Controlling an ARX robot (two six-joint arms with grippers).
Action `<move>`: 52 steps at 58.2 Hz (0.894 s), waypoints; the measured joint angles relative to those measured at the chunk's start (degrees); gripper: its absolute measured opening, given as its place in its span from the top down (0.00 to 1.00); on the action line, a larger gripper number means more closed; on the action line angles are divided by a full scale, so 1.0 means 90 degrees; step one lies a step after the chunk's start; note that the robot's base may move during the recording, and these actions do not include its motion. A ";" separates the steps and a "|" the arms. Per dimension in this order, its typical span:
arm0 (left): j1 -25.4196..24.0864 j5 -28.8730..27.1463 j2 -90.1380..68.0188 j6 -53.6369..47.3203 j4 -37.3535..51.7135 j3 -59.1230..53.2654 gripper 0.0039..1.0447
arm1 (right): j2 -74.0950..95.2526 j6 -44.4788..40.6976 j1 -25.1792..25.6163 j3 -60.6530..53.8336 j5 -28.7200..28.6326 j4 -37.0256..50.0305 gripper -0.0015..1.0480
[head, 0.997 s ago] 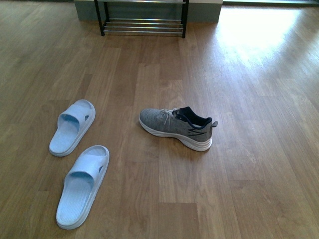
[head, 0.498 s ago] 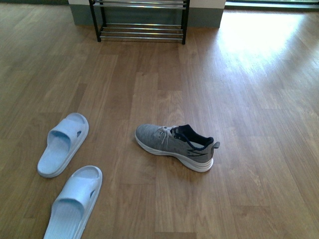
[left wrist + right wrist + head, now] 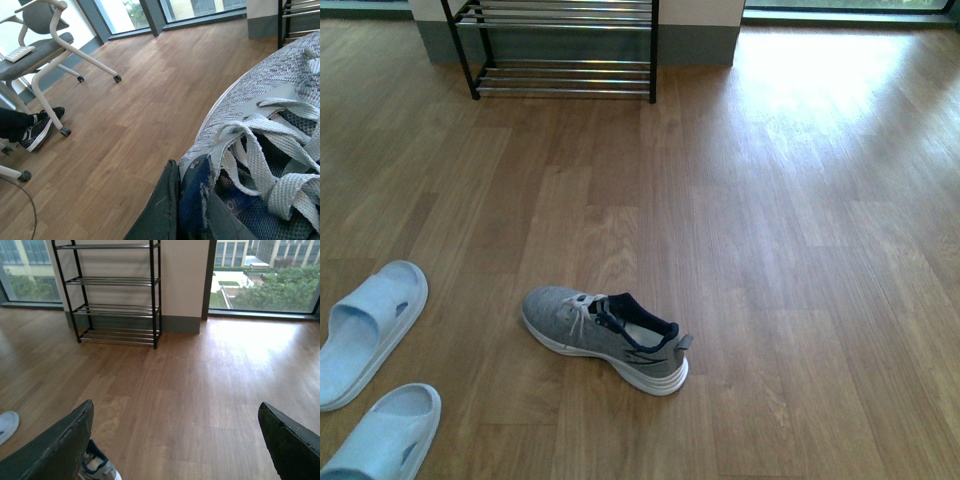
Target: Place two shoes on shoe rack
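One grey knit sneaker [image 3: 605,340] with a white sole lies on its sole on the wooden floor, toe pointing left. A corner of it [image 3: 97,467] peeks out behind one finger in the right wrist view. The other grey sneaker [image 3: 260,100] fills the left wrist view, where my left gripper [image 3: 182,205] is shut on its dark navy collar beside the pale laces. My right gripper [image 3: 175,440] is open above bare floor with nothing between its fingers. The black shoe rack [image 3: 560,50] with chrome bars stands against the far wall, and its tiers [image 3: 115,295] are bare. Neither arm shows in the front view.
Two pale blue slippers [image 3: 365,330] [image 3: 385,440] lie on the floor at the left. A wheeled chair [image 3: 45,45] and a person's foot in a black shoe [image 3: 35,130] show in the left wrist view. Large windows [image 3: 260,275] flank the rack.
The front view has shifted: the floor sneaker and slippers now sit lower and further left in the picture, and the rack has slid left with more of it showing.
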State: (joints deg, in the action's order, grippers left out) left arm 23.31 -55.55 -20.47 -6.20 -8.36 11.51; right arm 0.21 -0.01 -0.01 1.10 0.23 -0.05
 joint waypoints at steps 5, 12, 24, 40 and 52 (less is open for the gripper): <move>0.0000 -0.0007 0.0000 0.0000 0.0000 0.0000 0.99 | 0.0000 0.0000 0.0000 0.0000 -0.0005 0.0000 0.09; 0.0000 -0.0029 0.0000 0.0000 0.0000 0.0000 0.99 | 0.0000 -0.0002 0.0000 0.0000 -0.0005 0.0000 0.09; 0.0000 -0.0027 0.0000 0.0000 0.0000 0.0000 0.99 | 0.0000 0.0000 0.0002 0.0000 -0.0010 0.0000 0.09; -0.0005 -0.0095 0.0000 0.0000 0.0000 0.0000 0.99 | 0.0000 0.0000 0.0002 0.0000 -0.0036 0.0000 0.09; 0.0000 0.0010 -0.0015 0.0002 0.0000 -0.0002 0.99 | -0.0002 0.0000 0.0000 0.0000 -0.0002 0.0000 0.09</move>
State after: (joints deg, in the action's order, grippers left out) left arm 23.31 -55.46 -20.60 -6.17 -8.36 11.49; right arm 0.19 -0.01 -0.01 1.10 0.21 -0.05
